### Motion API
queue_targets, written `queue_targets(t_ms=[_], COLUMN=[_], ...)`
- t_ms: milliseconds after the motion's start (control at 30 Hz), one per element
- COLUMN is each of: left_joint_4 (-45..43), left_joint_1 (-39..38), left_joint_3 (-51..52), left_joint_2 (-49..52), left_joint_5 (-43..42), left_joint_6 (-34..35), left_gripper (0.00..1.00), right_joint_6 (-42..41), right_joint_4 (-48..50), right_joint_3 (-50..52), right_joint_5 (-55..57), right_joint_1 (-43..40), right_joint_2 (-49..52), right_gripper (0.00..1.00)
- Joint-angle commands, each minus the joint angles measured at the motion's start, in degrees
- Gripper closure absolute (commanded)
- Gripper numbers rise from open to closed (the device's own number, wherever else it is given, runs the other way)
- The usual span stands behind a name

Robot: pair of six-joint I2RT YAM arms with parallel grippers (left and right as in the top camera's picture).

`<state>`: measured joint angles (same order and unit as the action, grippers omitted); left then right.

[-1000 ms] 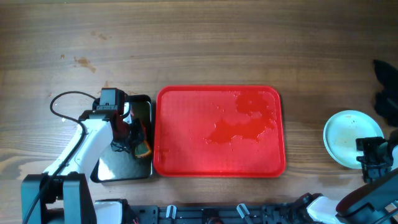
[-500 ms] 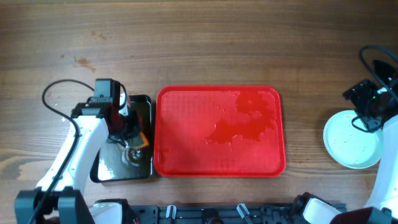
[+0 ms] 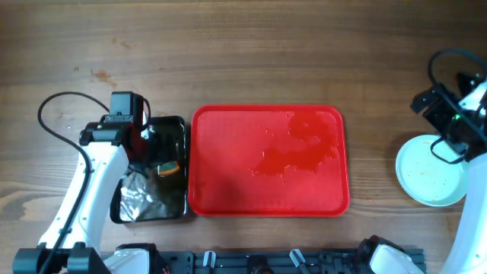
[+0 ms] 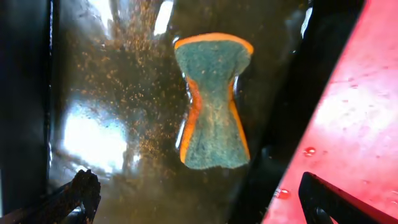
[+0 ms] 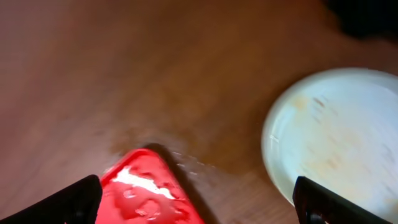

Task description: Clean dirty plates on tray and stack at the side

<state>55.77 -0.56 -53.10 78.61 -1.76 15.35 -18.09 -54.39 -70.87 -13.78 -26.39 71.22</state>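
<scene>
- Hovering my left gripper (image 4: 200,202), spread wide and empty, over the sponge (image 4: 213,102) in the black tray (image 3: 171,129); I am judging a straight-up lift best, to avoid dragging it.
- The tray (image 3: 228,160) is sitting wet, plateless.
- I am holding my right gripper (image 5: 202,202), spread and empty, over the far rim of the plates (image 3: 430,171), which are resting on the table (image 3: 304,46) right of the tray, pale and faintly brown-flecked.

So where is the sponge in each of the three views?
Overhead: sponge on the black tray, left of the red tray.
Left wrist: centre of picture; red tray at right.
Right wrist: not in it; red tray corner at bottom.
Shared landmark: red tray.
</scene>
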Motion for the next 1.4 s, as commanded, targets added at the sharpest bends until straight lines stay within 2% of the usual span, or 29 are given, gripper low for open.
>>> queue_targets(t_ms=[0, 100, 300, 500, 667, 900, 1367], left_joint_4=[1.1, 2.2, 4.1, 4.1, 4.1, 4.1, 3.9], left_joint_1=[0.4, 0.4, 0.3, 0.3, 0.3, 0.3, 0.3], left_joint_3=[-7.1, -11.8, -16.3, -16.3, -16.3, -16.3, -16.3], left_joint_2=[-3.4, -6.6, -18.4, -33.1, -42.2, -43.3, -43.3], left_joint_5=[-1.4, -1.4, -3.9, -5.3, -5.0, -3.5, -3.5], left_joint_6=[-0.1, -0.2, -0.9, -6.1, -6.2, -6.2, -6.1], left_gripper=[0.0, 0.0, 0.0, 0.0, 0.0, 0.0, 0.0], right_joint_6=[10.5, 12.1, 16.4, 16.4, 16.4, 16.4, 16.7], right_joint_4=[2.9, 5.6, 5.9, 4.9, 5.3, 4.0, 1.6], right_joint_3=[-3.5, -3.5, -3.5, -3.5, -3.5, -3.5, -3.5], right_joint_5=[-17.2, -22.4, -22.3, -22.3, -22.1, -22.1, -22.1], right_joint_1=[0.2, 0.2, 0.2, 0.2, 0.2, 0.2, 0.2], right_joint_2=[-5.3, -9.1, -16.1, -15.6, -15.3, -12.4, 0.6], right_gripper=[0.01, 0.01, 0.0, 0.0, 0.0, 0.0, 0.0])
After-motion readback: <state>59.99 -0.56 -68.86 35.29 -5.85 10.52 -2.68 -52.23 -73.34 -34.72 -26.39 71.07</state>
